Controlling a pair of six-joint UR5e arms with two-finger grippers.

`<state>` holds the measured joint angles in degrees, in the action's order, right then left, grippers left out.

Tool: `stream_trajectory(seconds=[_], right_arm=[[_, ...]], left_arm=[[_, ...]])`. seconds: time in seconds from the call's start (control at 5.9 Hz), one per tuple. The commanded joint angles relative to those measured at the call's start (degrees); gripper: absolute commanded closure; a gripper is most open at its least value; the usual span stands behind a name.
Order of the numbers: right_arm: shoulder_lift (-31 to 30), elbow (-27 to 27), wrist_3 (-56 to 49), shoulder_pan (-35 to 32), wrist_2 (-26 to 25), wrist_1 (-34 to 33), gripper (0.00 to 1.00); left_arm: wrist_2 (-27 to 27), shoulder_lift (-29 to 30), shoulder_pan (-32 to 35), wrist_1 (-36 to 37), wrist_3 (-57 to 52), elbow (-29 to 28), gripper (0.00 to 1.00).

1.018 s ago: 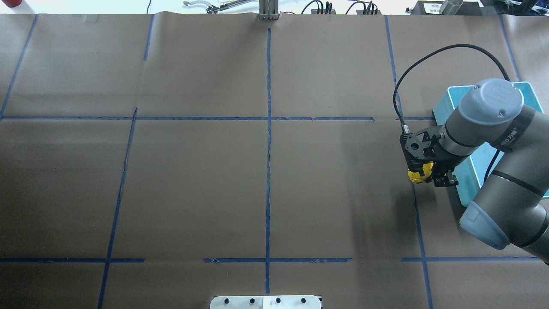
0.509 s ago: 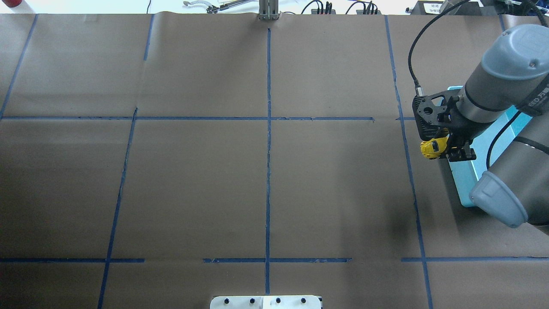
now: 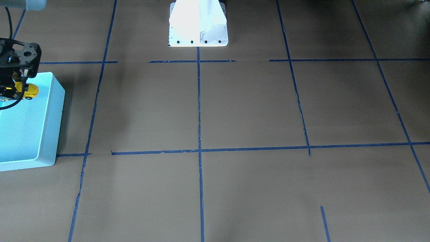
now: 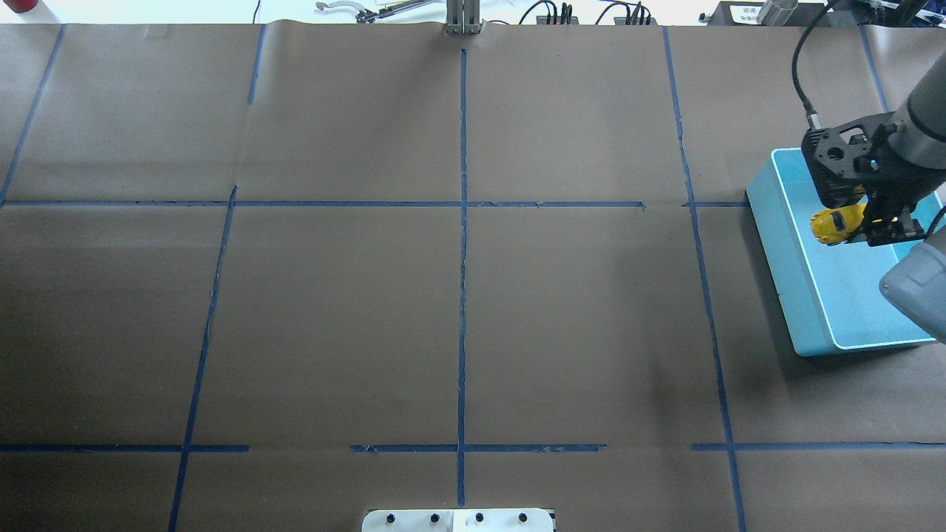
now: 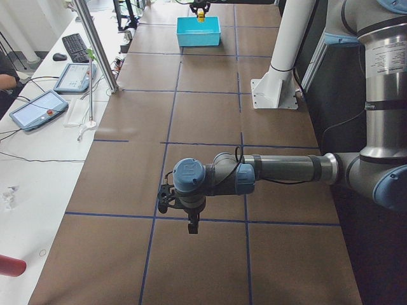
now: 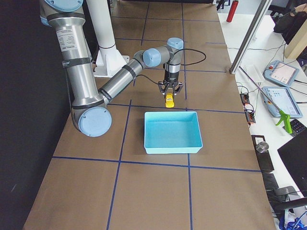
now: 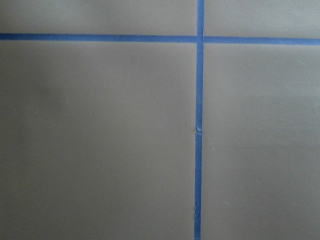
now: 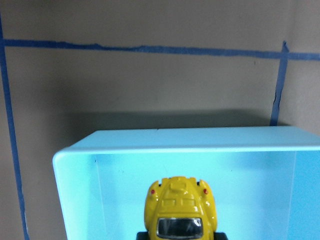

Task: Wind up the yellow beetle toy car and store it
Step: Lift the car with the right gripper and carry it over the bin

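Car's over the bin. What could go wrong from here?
1. The right gripper holds the yellow beetle toy car above the turquoise bin, close to one wall; released there, it may clip the rim or bounce out.
2. If wound, it could roll on landing and hit a wall.

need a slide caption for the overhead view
Right gripper holds the yellow car over the open turquoise bin at the table's right edge.
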<state>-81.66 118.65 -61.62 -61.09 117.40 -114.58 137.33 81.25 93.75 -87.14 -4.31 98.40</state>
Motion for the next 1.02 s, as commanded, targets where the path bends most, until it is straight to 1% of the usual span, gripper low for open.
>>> stream_trajectory(seconds=[0.0,0.17,0.34,0.51,0.68,0.85], right_arm=[[-5.2,-5.9,-1.2,-1.3,1.4,11.4,1.00],[-6.5,-10.9,1.0,-1.2,3.4,20.6,1.00],[-6.3,-13.2,1.7,-1.1,3.4,22.0,1.00],[-6.0,-16.8,1.7,-1.0,3.4,24.8,1.00],[-5.9,-21.9,3.2,-1.0,3.4,32.0,1.00],[-5.9,-23.4,7.7,1.0,3.4,35.6,1.00]], left_arm=[[-0.6,0.1,1.6,-0.1,0.1,0.9,0.00],[-0.2,-0.2,1.7,-0.1,0.1,1.0,0.00],[-0.3,-0.1,1.8,-0.1,0.1,0.7,0.00],[-0.1,-0.3,1.8,-0.1,0.1,1.0,0.00],[-0.1,-0.6,2.0,-0.1,0.1,1.7,0.00],[-0.1,-0.7,2.0,0.0,0.1,2.0,0.00]])
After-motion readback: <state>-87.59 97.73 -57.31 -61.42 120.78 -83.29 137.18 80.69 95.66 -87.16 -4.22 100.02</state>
